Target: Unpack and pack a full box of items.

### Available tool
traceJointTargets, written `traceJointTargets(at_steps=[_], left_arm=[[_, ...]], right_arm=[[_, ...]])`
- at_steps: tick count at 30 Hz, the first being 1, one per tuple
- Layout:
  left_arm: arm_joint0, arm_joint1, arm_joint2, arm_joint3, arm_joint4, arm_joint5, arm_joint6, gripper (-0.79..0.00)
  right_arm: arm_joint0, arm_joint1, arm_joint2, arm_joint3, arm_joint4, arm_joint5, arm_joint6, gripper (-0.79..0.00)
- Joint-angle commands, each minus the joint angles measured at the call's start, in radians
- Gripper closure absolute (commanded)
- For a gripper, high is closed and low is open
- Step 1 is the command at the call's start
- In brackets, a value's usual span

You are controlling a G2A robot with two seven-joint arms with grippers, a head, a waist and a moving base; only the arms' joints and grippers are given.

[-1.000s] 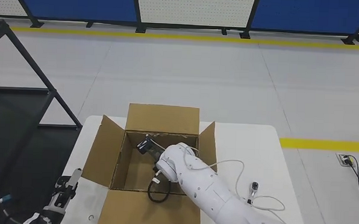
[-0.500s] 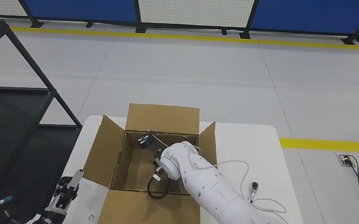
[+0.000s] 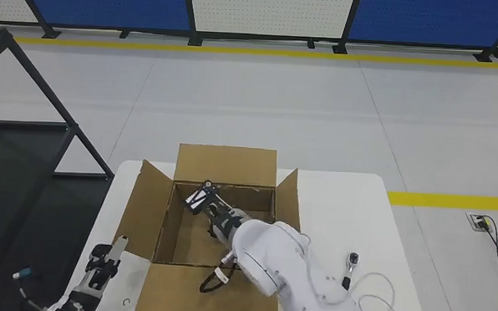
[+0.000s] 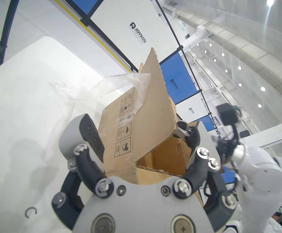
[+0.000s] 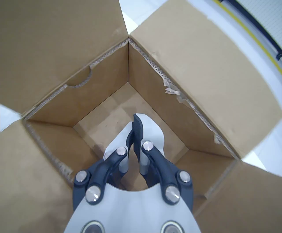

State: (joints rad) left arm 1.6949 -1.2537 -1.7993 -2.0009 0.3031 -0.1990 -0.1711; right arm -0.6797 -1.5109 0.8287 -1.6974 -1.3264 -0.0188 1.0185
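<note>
An open cardboard box stands on the white table with its flaps spread out. My right arm bends over it, and my right gripper hangs shut inside the opening with nothing between its pads. The box floor that shows under it is bare. My left gripper sits low over the table's near left corner, outside the box. Its fingers stand open and empty, facing the box's side wall and a raised flap.
Clear plastic film clings to the box flap and trails onto the table. A hand tool with a silver head and a dark handle lies right of the box. A black metal rack stands left of the table.
My right arm's bulk has drawn back toward the table's near edge while its wrist stays over the box's far left part. The left gripper has shifted slightly right.
</note>
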Motion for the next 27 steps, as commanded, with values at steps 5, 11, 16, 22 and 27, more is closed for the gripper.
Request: traceJointTargets(at_steps=[5,11,16,22,27], left_arm=[[-0.009,0.000,0.024,-0.001,0.017,-0.001,-0.014,-0.785],[-0.020,0.001,0.051,-0.002,0.033,0.000,-0.025,-0.785],[-0.032,0.001,0.065,-0.005,0.046,0.006,-0.030,-0.785],[-0.042,0.001,0.078,-0.002,0.055,0.013,-0.032,-0.785],[-0.048,0.002,0.087,-0.006,0.068,0.019,-0.036,-0.785]], right_arm=[[-0.286,0.056,0.163,-0.504,-0.240,-0.024,0.044,0.000],[-0.447,0.076,0.295,-0.653,-0.316,-0.002,-0.020,0.000],[-0.523,0.082,0.409,-0.653,-0.292,0.030,-0.022,-0.228],[-0.675,0.089,0.571,-0.653,-0.177,0.082,-0.094,-0.723],[-0.797,0.092,0.677,-0.653,-0.087,0.110,-0.157,-0.785]])
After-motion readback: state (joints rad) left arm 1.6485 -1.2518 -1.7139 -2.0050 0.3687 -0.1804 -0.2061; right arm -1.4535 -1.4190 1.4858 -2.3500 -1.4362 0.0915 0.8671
